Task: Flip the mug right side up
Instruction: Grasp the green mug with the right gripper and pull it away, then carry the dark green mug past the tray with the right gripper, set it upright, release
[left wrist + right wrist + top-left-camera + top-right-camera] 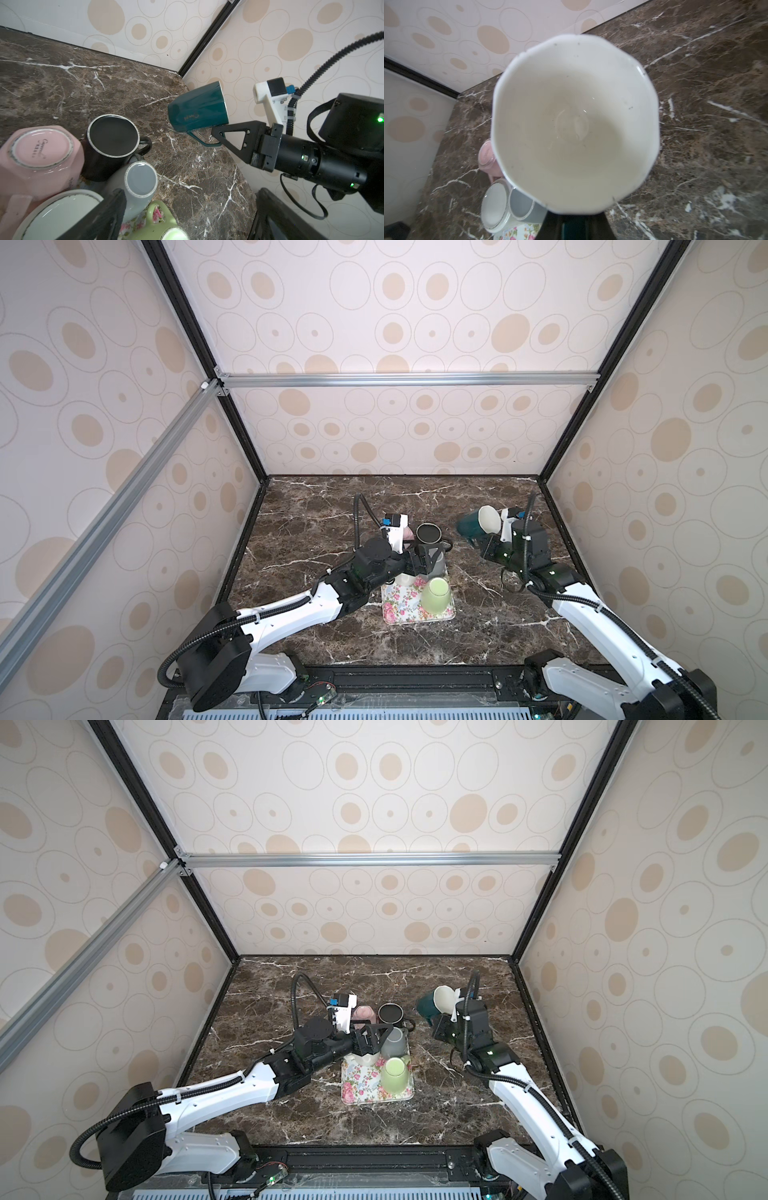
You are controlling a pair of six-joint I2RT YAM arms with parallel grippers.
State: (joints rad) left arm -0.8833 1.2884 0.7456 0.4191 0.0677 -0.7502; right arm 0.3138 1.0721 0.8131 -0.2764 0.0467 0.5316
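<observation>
Papered booth over a dark marble-look tabletop

The back wall point(395, 315), left wall point(70, 414) and right wall point(698, 427) carry pale paper printed with beige ovals inside thin grey rings. Black posts point(190, 319) run down the two rear corners, the other post at point(630, 323). A silver aluminium bar point(407, 379) crosses the back wall between them, and a second silver bar point(104, 518) slants along the left wall. The tabletop point(415, 643) is dark brown with white veins, edged by a black rail point(415, 676) at the near side. The light is soft and even, and the paper looks faintly pink on the back wall.
</observation>
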